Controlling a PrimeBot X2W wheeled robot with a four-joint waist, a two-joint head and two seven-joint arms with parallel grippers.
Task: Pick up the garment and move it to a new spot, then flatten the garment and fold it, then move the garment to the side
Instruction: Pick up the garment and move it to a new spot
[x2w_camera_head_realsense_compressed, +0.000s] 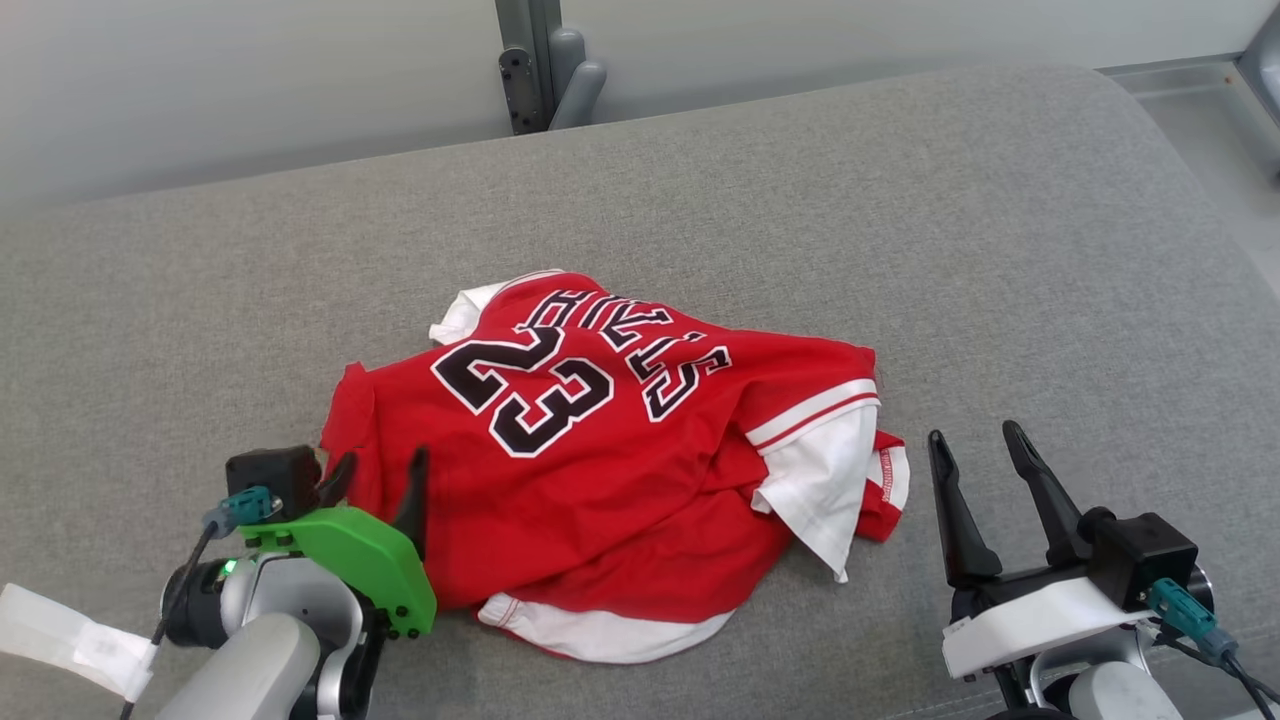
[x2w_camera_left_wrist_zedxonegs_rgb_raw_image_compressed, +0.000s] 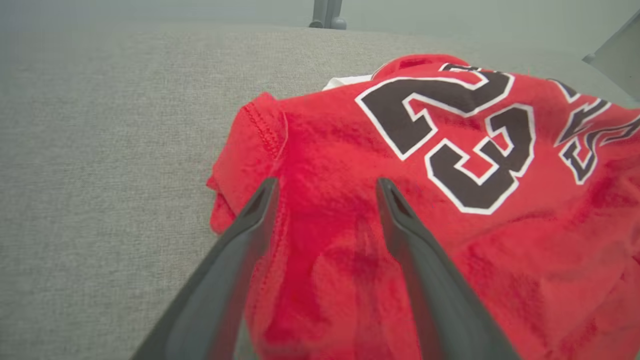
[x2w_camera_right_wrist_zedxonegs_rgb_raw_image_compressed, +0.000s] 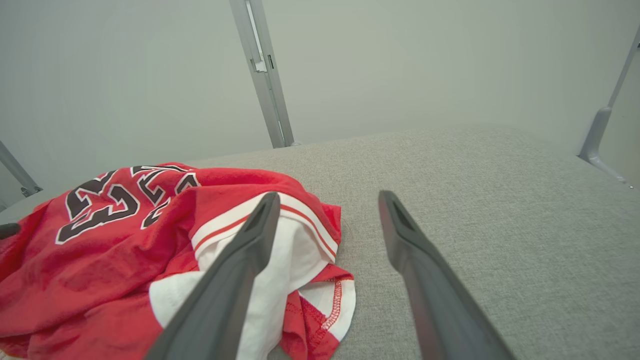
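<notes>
grey fabric surface (x2w_camera_head_realsense_compressed: 900, 250) stretches wide, pale wall (x2w_camera_head_realsense_compressed: 250, 80) behind it, a metal post (x2w_camera_head_realsense_compressed: 530, 60) up at 12 o'clock in the head view. and there's the garment (x2w_camera_head_realsense_compressed: 600, 490), a red jersey lying crumpled around the middle of the surface, black number 23 (x2w_camera_head_realsense_compressed: 525, 390) facing up, lettering (x2w_camera_head_realsense_compressed: 650, 350) curving beside it toward 1 o'clock. white sleeve (x2w_camera_head_realsense_compressed: 825, 480) with red striping flops out at the jersey's 4 o'clock edge, white hem (x2w_camera_head_realsense_compressed: 600, 635) peeking out at 6.

left gripper (x2w_camera_head_realsense_compressed: 385, 458) sits at the jersey's 8 o'clock corner, fingers spread wide. from its own wrist view the left gripper (x2w_camera_left_wrist_zedxonegs_rgb_raw_image_compressed: 326, 182) shows red cloth between and beyond the two fingers, no fold pinched. whether the tips touch the cloth, i can't tell.

right gripper (x2w_camera_head_realsense_compressed: 973, 433) is over at the jersey's 4 o'clock side, fingers spread just as wide, above bare grey fabric. in its wrist view the right gripper (x2w_camera_right_wrist_zedxonegs_rgb_raw_image_compressed: 328, 195) has the white sleeve just past one finger, near it but apart.
</notes>
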